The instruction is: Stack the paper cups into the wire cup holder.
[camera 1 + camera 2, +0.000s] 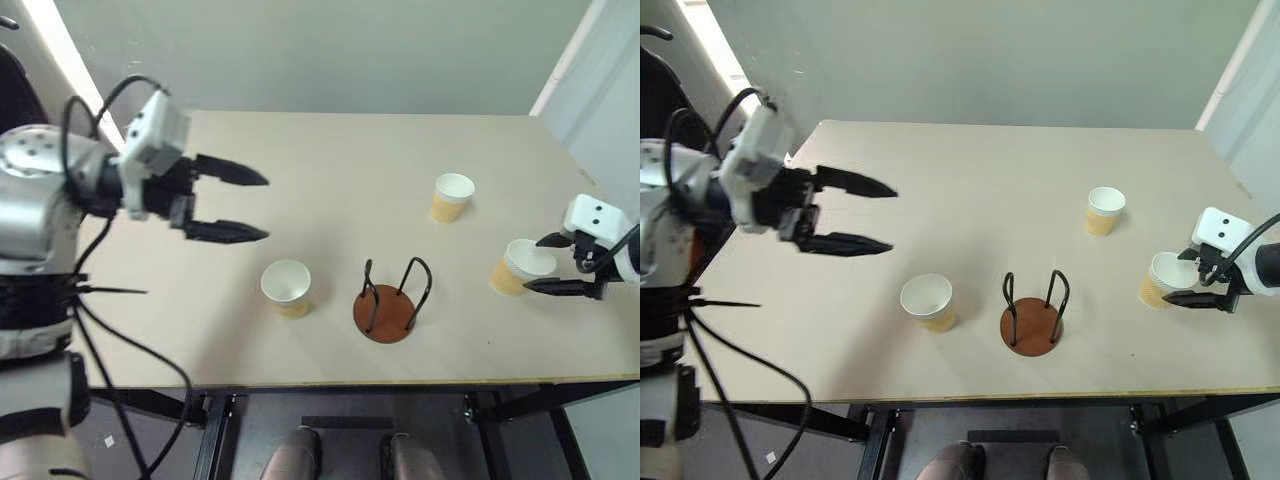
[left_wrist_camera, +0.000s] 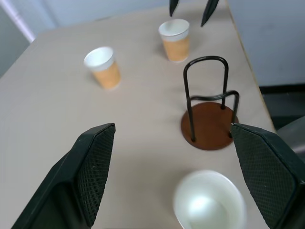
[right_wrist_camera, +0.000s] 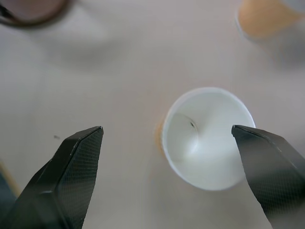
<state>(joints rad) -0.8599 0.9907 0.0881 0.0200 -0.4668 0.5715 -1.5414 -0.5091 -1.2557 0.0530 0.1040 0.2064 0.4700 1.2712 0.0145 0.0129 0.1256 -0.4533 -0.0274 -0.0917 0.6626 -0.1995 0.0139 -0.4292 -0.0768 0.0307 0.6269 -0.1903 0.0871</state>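
Cup (image 3: 208, 137) betw. wide right gripper (image 3: 174, 138) jaws.

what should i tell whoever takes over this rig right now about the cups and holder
Left pincer: open, empty, raised over the table's left side.
Right pincer: open, fingers either side of the rightmost paper cup, not closed on it.
Wire cup holder: upright near the front edge, holding no cup.
Other cups: one just left of the holder, one farther back on the right. All three stand upright on the table.
Done: nothing stacked yet.
Left: grasp each cup and place it into the holder, probably starting with the rightmost.
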